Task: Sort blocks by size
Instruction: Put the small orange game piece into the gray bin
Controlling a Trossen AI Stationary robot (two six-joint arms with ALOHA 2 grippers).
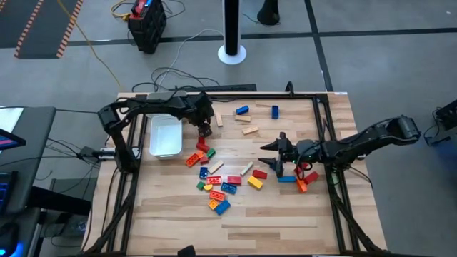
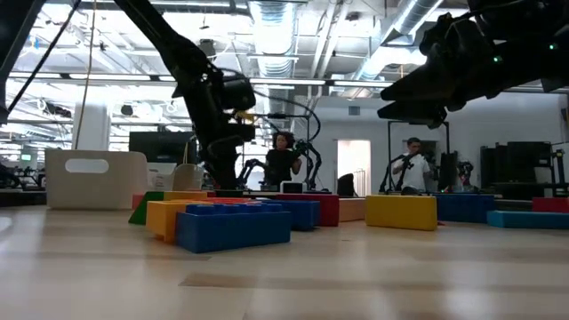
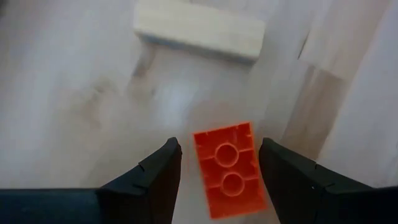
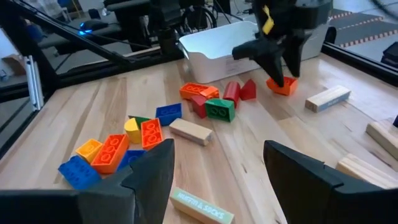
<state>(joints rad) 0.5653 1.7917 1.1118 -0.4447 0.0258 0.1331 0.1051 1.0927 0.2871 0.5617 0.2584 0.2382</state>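
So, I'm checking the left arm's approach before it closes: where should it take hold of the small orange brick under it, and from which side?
Across its two long side faces, coming straight down. The orange brick lies flat, studs down, apart from the tan block, and the open left gripper straddles it with a finger along each long side.
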